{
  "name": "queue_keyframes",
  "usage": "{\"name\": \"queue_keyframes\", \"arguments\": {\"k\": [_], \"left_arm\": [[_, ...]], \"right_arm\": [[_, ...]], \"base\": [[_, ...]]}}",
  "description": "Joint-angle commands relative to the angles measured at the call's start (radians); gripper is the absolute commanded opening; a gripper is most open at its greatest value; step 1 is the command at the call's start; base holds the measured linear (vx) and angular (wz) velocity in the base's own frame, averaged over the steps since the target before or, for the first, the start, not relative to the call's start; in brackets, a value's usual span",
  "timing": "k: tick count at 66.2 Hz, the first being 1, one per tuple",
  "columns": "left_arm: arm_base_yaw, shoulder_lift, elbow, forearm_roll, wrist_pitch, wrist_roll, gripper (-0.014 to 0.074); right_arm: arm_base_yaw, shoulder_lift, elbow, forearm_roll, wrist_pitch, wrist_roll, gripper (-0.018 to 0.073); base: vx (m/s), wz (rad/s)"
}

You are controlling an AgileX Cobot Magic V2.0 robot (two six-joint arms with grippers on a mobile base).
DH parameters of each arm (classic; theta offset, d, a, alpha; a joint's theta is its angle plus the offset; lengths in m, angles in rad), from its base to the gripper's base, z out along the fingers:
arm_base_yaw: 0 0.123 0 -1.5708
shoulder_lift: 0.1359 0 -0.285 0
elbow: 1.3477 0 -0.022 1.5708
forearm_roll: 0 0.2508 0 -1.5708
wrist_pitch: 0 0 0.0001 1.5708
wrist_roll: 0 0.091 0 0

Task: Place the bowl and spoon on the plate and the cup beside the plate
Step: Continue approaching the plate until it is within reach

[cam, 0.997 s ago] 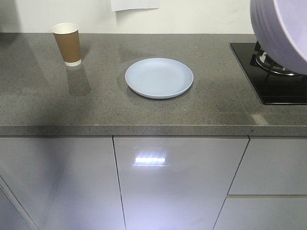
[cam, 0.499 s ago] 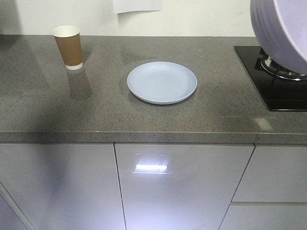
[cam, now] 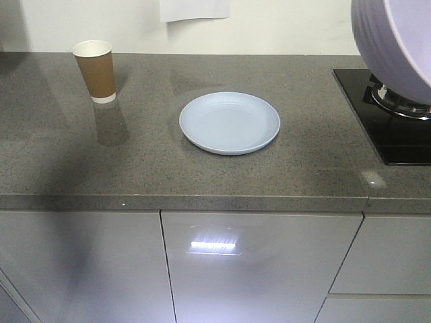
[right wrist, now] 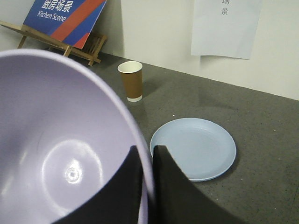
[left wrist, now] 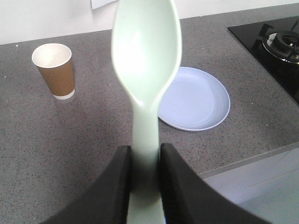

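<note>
Grey speckled stone countertop (cam: 135, 168) fills the front view, above glossy grey cabinet doors (cam: 256, 269) and below a white wall. The brown paper cup (cam: 93, 70) stands upright at the back left, well apart from the pale blue plate (cam: 229, 122), which lies bare near the middle. A black hob (cam: 397, 134) sits at the right edge. The lavender bowl (cam: 394, 40) looms large in the top right corner, held in the air close to the camera.

The left wrist view shows the left gripper (left wrist: 145, 156) with its two dark jaws closed tight on the lower handle of the mint-white spoon (left wrist: 145, 56). The spoon points up and away, its head hanging above the counter between cup and plate.

The right wrist view shows the right gripper (right wrist: 145, 161) pinching the bowl's rim, one jaw inside and one outside, almost touching. The bowl is empty and tipped toward the camera, with the plate and cup on the counter beyond it. A blue sign (right wrist: 65, 14) is on a wooden easel and a sheet of paper (right wrist: 226, 25) is on the wall.

Nothing rests on the plate yet. The likely risks: a bowl held by one edge may swing or slip when lowered; both arms heading for the same plate may collide; the light, tall cup may tip when moved.
</note>
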Motion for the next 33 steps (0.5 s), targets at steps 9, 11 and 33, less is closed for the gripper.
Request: {"name": "queue_keyframes", "arguments": {"k": [9, 11, 33], "left_arm": [[-0.004, -0.021, -0.024, -0.016, -0.06, -0.006, -0.0006], [-0.004, -0.021, -0.024, -0.016, -0.06, -0.006, -0.0006], [-0.004, -0.021, -0.024, -0.016, -0.06, -0.006, -0.0006]], "right_arm": [[-0.003, -0.011, -0.02, 0.069, 0.013, -0.005, -0.0005], [-0.003, -0.011, -0.02, 0.069, 0.013, -0.005, -0.0005], [-0.003, -0.011, -0.02, 0.069, 0.013, -0.005, -0.0005]], "base": [[0.05, 0.0], [0.05, 0.01], [0.04, -0.02]]}}
